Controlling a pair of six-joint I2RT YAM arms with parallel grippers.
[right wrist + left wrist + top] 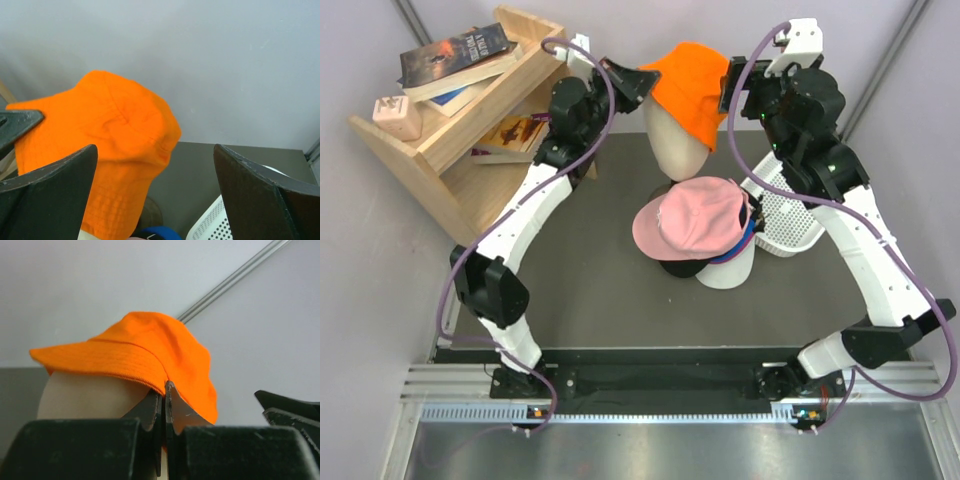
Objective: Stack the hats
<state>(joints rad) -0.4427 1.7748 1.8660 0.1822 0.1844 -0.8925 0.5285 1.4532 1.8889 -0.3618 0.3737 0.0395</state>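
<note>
Fingertips (176, 407) of the left jaws are pressed flat together with no gap between them. Their points pinch the lower edge of the brim of the orange fabric bucket hat (145, 345) on its left side. The right jaws stand spread wide at the hat's right side and hold nothing. In the right wrist view their two dark fingers (55, 185) frame the hat's crown, and no contact with it can be seen.

The orange fabric bucket hat sits tilted on top of the cream egg-shaped mannequin head (678, 148), at the far middle of the dark grey counter (590, 300). Its crown covers the top of the head, and its fabric hangs lower on the right side than on the left. From the left wrist, the bare cream curve of the head shows beneath the brim.

Nearer than that head and slightly to the right, a light pink brimmed fabric cap (688, 218) tops a stack of caps on the counter. A black cap (680, 268) shows under its near edge and a strip of blue cap (742, 243) at its right edge. How many caps lie in between cannot be told.

A white perforated plastic basket (788, 215) lies just right of the stack, under the right arm. At the far left, a light wooden stepped shelf (470, 150) carries several books (455, 55) and a small pale pink block (398, 118).
</note>
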